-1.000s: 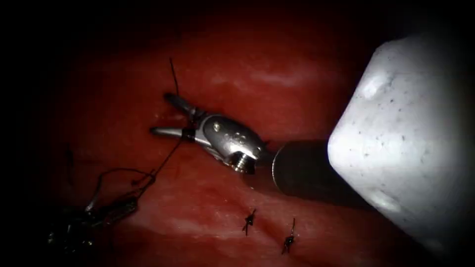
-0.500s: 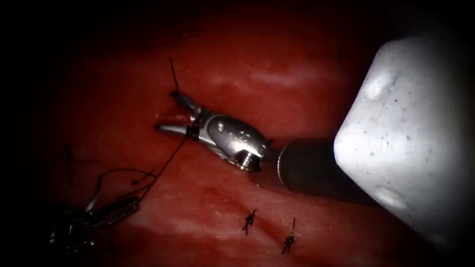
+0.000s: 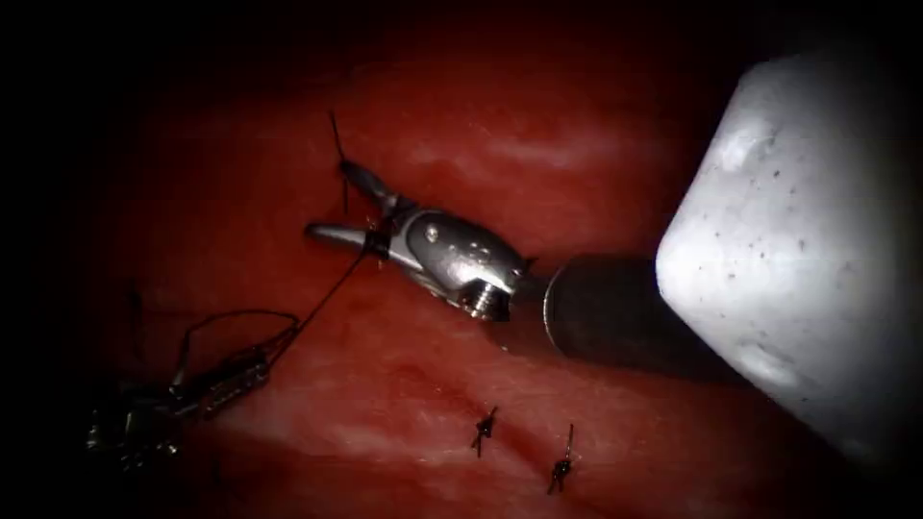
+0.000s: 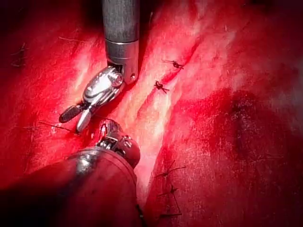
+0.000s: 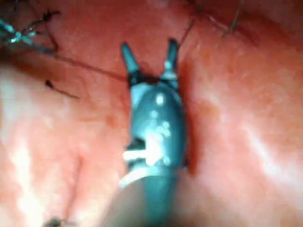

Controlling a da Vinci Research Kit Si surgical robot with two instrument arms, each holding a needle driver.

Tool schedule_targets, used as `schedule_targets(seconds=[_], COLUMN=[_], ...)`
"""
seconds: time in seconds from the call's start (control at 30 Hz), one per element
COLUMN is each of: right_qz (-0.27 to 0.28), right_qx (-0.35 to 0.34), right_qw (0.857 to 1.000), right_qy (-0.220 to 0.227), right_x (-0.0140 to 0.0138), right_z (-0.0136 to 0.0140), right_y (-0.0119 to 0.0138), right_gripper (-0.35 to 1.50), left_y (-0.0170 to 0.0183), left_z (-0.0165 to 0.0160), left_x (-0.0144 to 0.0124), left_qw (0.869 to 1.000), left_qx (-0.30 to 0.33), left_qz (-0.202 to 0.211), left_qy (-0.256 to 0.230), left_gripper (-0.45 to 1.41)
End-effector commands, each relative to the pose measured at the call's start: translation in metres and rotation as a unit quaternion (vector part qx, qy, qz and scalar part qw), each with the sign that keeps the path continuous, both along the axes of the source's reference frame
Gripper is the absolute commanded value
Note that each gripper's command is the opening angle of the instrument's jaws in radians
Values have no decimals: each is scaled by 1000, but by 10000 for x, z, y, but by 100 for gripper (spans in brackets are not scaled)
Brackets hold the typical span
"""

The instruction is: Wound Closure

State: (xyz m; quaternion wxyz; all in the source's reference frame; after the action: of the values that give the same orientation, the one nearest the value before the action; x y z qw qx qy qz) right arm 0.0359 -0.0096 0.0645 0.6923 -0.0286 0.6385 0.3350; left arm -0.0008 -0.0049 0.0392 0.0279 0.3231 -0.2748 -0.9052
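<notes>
**Where things lie around the cut**

My right tool comes in from the right and reaches over the tissue, its two jaws spread apart near the middle of the scene. The thread crosses between those jaws at their base and runs down to the left, to my left tool, which lies at the near left. A short free end of thread stands up just beyond my right tool's far jaw. Two knotted stitches sit on the cut, nearer than my right tool's shaft and to the left of most of it.
</notes>
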Motion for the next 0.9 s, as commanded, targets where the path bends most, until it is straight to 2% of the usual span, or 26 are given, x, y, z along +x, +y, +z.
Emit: schedule_targets(seconds=[0.03,0.57,0.9], right_qz=[4,40,34], right_qx=[3,36,87], right_qw=[1000,999,996], right_qy=[2,-3,-13], right_x=[7,17,35], right_z=[2,12,20], right_y=[-3,17,16], right_gripper=[69,66,61], left_y=[1,39,47], left_z=[6,25,41], left_x=[-5,-3,2], left_qw=[1000,1000,1000], left_qx=[-1,0,-2], left_qz=[1,-7,-10], left_qy=[-1,-7,-5], left_gripper=[-45,-45,-45])
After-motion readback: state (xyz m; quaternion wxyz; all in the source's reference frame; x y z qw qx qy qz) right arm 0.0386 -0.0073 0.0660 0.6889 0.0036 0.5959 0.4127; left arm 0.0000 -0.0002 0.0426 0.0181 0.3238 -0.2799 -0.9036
